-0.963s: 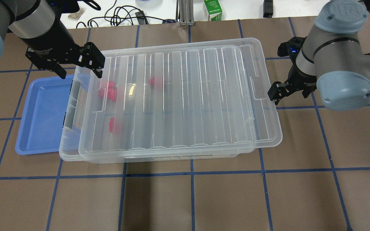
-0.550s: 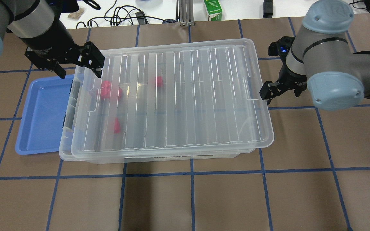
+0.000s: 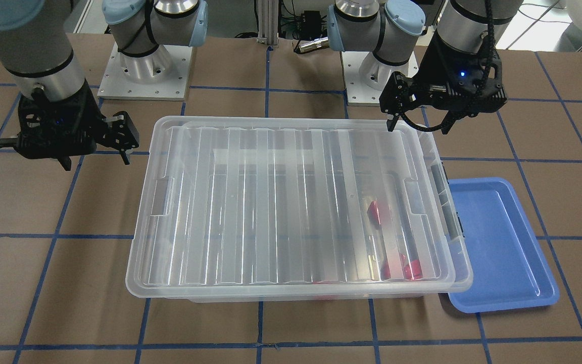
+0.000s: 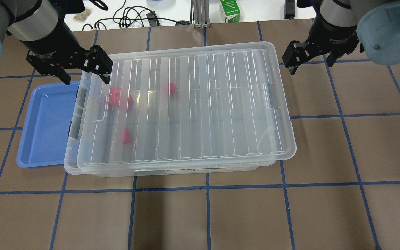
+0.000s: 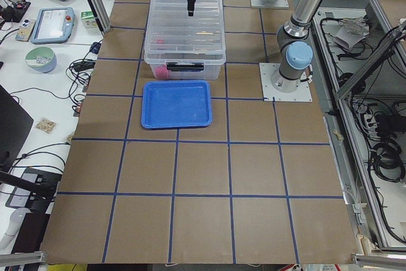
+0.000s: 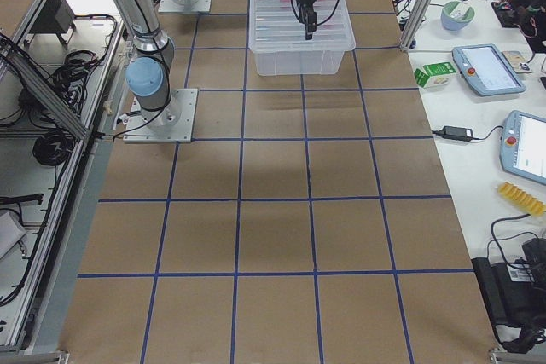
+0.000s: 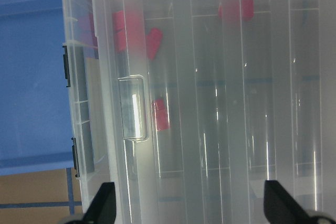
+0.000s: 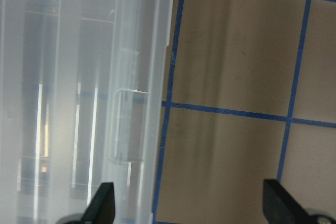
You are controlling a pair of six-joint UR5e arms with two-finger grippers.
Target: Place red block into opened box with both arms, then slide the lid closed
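Observation:
The clear ribbed lid lies on the clear box and covers nearly all of it; a narrow strip at the box's left end stays uncovered. Several red blocks show through the lid, one at the back, a cluster at the left and one nearer the front. My left gripper hangs open over the box's back left corner, holding nothing. My right gripper is open and empty, off the box's back right corner and clear of the lid. In the left wrist view a red block sits just right of the lid's tab notch.
A shallow blue tray lies against the box's left end, with nothing in it. A green carton and cables sit beyond the table's back edge. Brown table with blue tape lines spreads in front and to the right.
The lid slid left across the box, pushed by the right gripper at its right end. The right gripper then drew back from the lid toward the table's rear. The left gripper stayed put.

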